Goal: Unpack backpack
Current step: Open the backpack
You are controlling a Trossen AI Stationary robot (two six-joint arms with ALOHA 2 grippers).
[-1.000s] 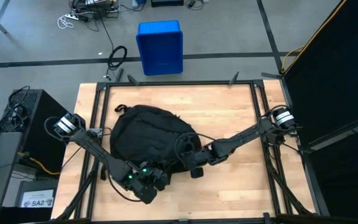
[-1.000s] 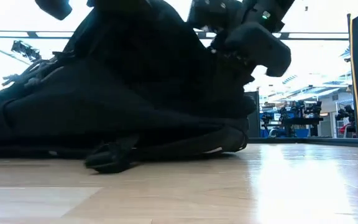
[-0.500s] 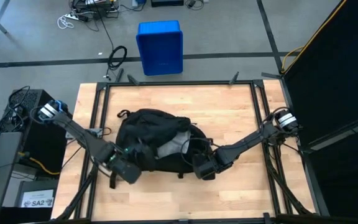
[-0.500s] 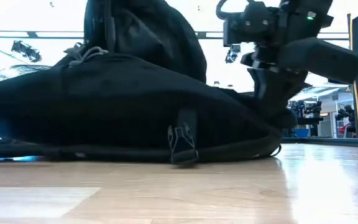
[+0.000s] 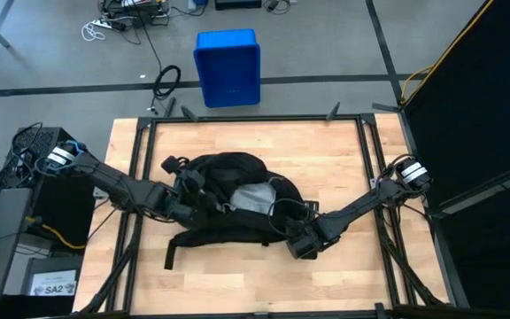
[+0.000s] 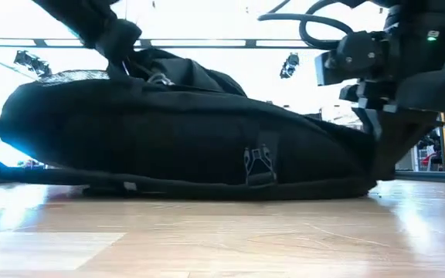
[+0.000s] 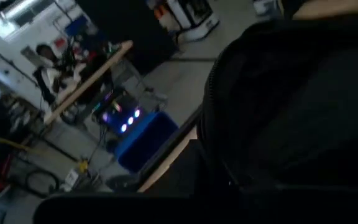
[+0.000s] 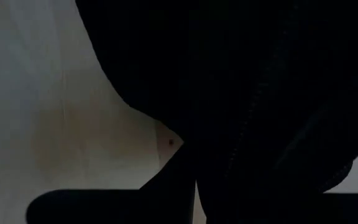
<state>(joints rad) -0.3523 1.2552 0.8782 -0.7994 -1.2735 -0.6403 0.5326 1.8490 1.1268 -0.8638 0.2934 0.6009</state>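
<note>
The black backpack [image 5: 228,221] lies flat on the wooden table [image 5: 343,151], with a grey patch [image 5: 251,197] showing at its top. In the low view the backpack [image 6: 168,139] shows a buckle [image 6: 261,164] on its near side. My left gripper [image 5: 191,190] is at its left far part, shut on fabric. My right gripper [image 5: 297,244] points down at its near right end, shut. Black fabric shows in both wrist views [image 7: 291,112] [image 8: 260,93]. My left gripper meets the backpack's upper fabric [image 6: 137,55] from the table's left, slanting slightly down. The fingers are dark against dark cloth, so the kind of hold does not show. The backpack rests on the table. My right gripper comes from above at the backpack's near right end [image 5: 287,237]. The backpack and the gripper body hide the place of contact. A zippered edge [image 8: 247,124] lies right by the fingers. That end rests on the table.
A loose strap [image 5: 171,255] trails toward the near left. Black frame rails [image 5: 140,159] run along the table's sides. A blue bin [image 5: 227,66] stands on the floor beyond the far edge. Bare wood [image 5: 237,283] lies along the near edge.
My left gripper has swung from the near edge toward the table's left and far side, rolling as it went. The backpack, raised high before, has sunk flat and shifted right; the grey patch has come into view. My right gripper has gone toward the near right and tipped downward.
</note>
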